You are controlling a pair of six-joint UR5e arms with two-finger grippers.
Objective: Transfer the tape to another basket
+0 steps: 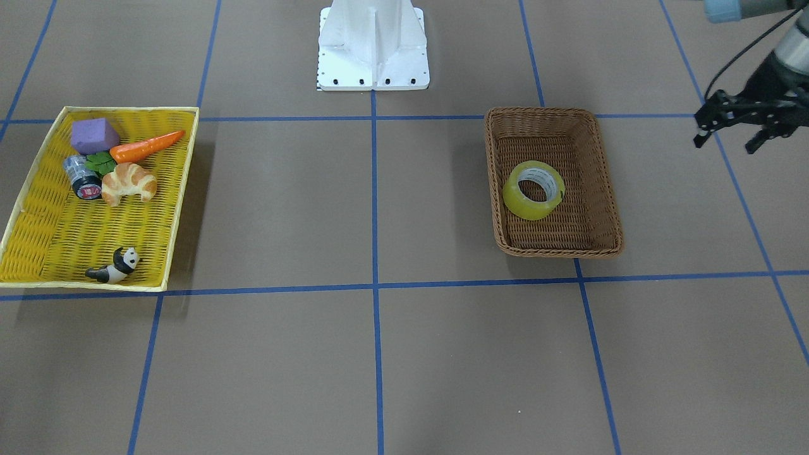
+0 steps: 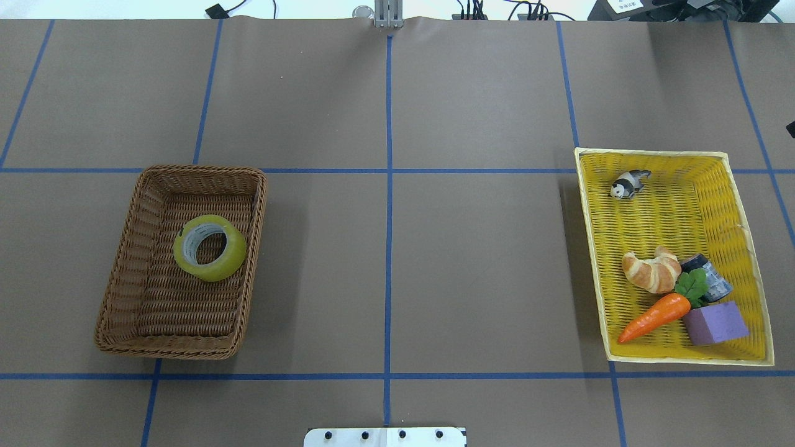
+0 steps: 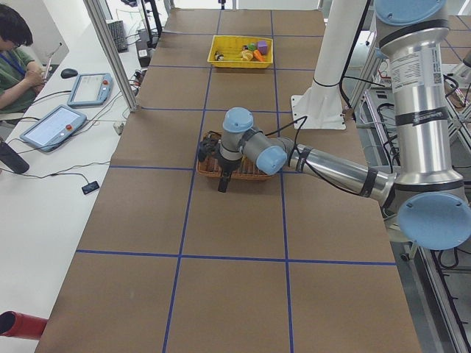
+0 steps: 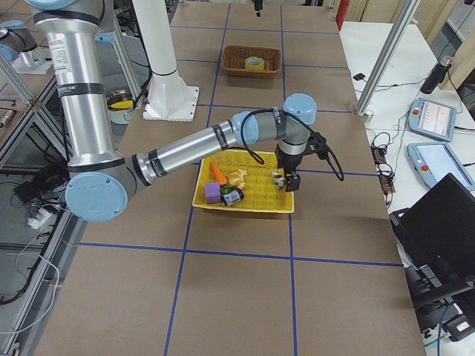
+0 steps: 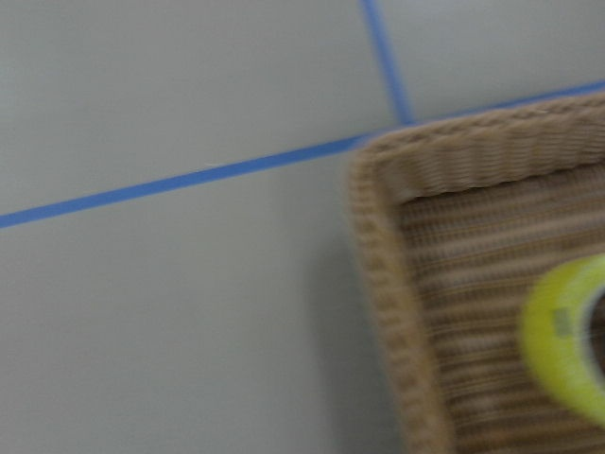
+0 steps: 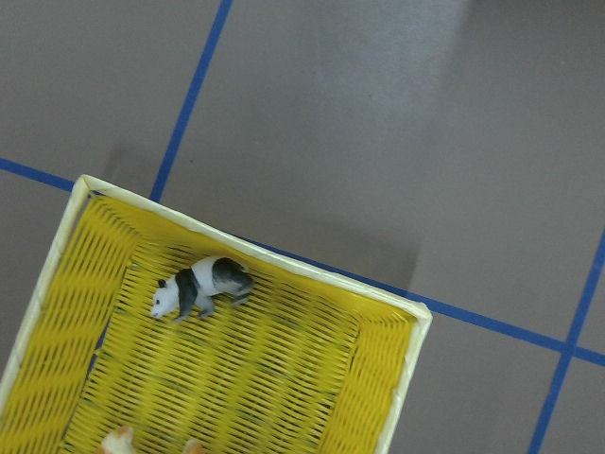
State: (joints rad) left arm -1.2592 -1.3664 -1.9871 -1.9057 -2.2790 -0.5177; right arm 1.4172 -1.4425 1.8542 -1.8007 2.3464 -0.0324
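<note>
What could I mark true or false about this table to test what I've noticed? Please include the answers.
1. The tape lies inside the brown wicker basket. True.
2. The pastry sits in the same basket as the tape. False: the croissant is in the yellow tray, on the other side of the table.
3. The panda figurine lies apart from the other items in the yellow tray. True.
4. A gripper is clamped on the tape. False: the tape lies free, and the left gripper is open, off to one side of the brown wicker basket.
</note>
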